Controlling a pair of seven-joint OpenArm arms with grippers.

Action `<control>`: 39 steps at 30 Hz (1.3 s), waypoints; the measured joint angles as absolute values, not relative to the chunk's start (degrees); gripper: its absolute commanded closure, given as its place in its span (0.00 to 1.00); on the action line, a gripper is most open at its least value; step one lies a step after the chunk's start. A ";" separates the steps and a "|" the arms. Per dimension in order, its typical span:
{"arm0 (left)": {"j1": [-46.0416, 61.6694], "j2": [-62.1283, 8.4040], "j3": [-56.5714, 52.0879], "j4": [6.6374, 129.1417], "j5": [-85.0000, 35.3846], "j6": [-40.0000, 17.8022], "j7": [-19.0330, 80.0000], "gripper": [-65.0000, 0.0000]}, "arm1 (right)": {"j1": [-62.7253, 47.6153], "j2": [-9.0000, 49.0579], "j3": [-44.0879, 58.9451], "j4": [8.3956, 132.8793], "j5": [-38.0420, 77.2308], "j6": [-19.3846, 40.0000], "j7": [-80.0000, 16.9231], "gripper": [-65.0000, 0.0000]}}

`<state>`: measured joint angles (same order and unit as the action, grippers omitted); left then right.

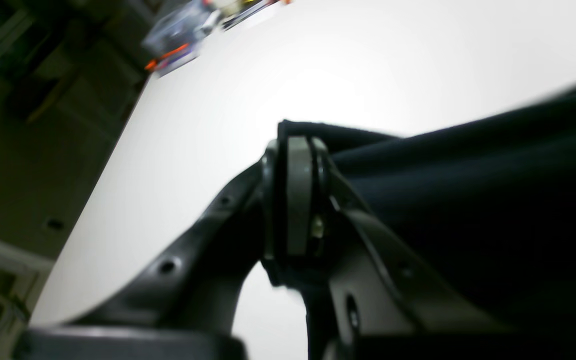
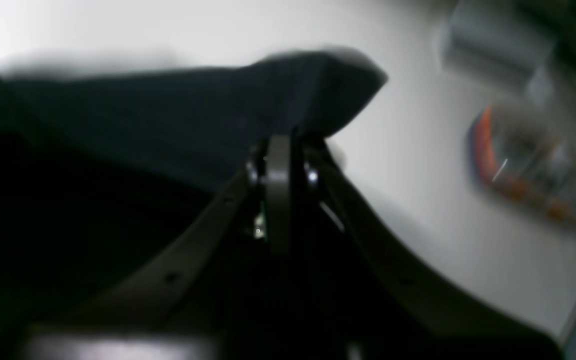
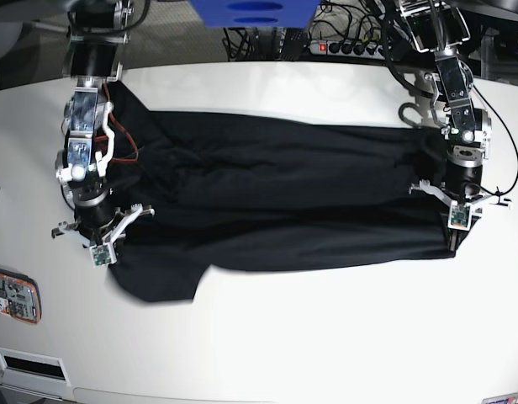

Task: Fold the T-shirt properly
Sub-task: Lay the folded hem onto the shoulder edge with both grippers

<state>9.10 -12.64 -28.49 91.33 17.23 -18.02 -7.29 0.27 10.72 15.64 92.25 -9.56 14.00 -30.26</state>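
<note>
The black T-shirt [image 3: 276, 202] lies stretched sideways across the white table [image 3: 309, 337]. My left gripper [image 3: 453, 244], on the base view's right, is shut on the shirt's lower right corner; the wrist view shows its jaws [image 1: 295, 150] pinching a fold of the black cloth [image 1: 468, 200], lifted well off the table. My right gripper [image 3: 108, 257], on the base view's left, is shut on the shirt's lower left edge near a sleeve; its wrist view [image 2: 280, 142] shows the dark fabric [image 2: 168, 110] held up and blurred.
An orange-edged packet [image 3: 13, 295] lies at the table's left edge and shows in the right wrist view [image 2: 533, 175]. A white box [image 3: 28, 364] sits at the front left corner. A blue object [image 3: 252, 12] and cables [image 3: 351, 38] lie behind the table.
</note>
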 measured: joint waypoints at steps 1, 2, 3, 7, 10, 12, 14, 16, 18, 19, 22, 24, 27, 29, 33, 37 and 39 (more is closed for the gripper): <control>8.88 -12.43 -29.17 91.35 17.21 -18.15 -7.55 1.00 | 0.36 10.63 15.64 93.21 -9.61 13.93 -30.17 1.00; 8.84 -12.34 -29.61 91.37 17.19 -18.35 -7.77 1.00 | 0.95 10.70 15.62 94.54 -9.45 14.00 -29.23 1.00; 8.95 -12.38 -29.80 91.39 17.23 -18.37 -7.70 1.00 | 1.52 10.81 15.59 95.70 -9.28 13.82 -27.97 1.00; 11.66 -12.75 -30.15 92.03 17.23 -18.02 -7.25 1.00 | -0.38 11.09 15.59 98.00 -9.10 13.52 -27.33 1.00; 12.14 -12.64 -30.17 93.34 17.23 -18.24 -7.22 1.00 | -2.90 10.90 15.59 97.78 -9.50 13.89 -30.00 1.00; 11.75 -12.51 -30.20 95.11 17.19 -18.37 -7.62 1.00 | -2.83 10.76 15.57 98.24 -9.45 13.74 -28.73 1.00; 12.47 -12.47 -31.27 97.06 17.12 -18.55 -7.88 1.00 | -3.38 10.79 15.57 99.81 -9.21 13.72 -27.42 1.00; 13.72 -12.53 -32.10 98.39 17.02 -18.20 -7.64 1.00 | -4.71 10.81 15.59 100.16 -9.10 13.47 -27.59 1.00; 14.33 -12.51 -32.40 98.67 17.08 -17.82 -7.22 1.00 | -5.91 10.76 15.59 99.92 -9.28 13.80 -28.91 1.00; 14.28 -12.49 -32.36 98.96 17.26 -17.98 -6.74 1.00 | -6.02 10.76 15.59 99.70 -9.30 13.93 -29.39 1.00; 13.98 -12.36 -32.01 101.38 17.08 -18.39 -7.86 1.00 | -5.28 10.79 15.59 100.12 -9.26 13.72 -27.99 1.00; 14.72 -12.38 -32.01 102.39 16.99 -18.13 -8.08 1.00 | -6.17 10.72 16.73 100.64 -9.08 13.80 -27.62 1.00; 16.01 -12.38 -32.16 102.43 17.23 -18.17 -7.20 1.00 | -8.60 10.76 18.46 102.10 -9.54 13.72 -29.82 1.00; 16.62 -12.36 -32.16 102.50 17.21 -18.39 -7.46 1.00 | -8.67 10.83 18.48 103.46 -9.47 13.56 -28.67 1.00; 19.14 -12.47 -32.16 104.05 17.21 -18.11 -7.68 1.00 | -11.49 10.79 18.37 105.71 -9.34 13.50 -27.86 1.00; 23.14 -11.88 -33.45 105.89 17.21 -18.44 -7.84 1.00 | -15.53 10.79 18.37 105.91 -9.50 13.85 -29.08 1.00; 23.38 -10.68 -34.52 106.15 17.21 -18.22 -7.40 1.00 | -16.21 10.76 18.37 106.02 -9.43 13.61 -28.16 1.00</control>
<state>23.38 -10.68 -34.52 106.15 17.21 -18.22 -7.40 -16.21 10.76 18.37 106.02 -9.43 13.61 -28.16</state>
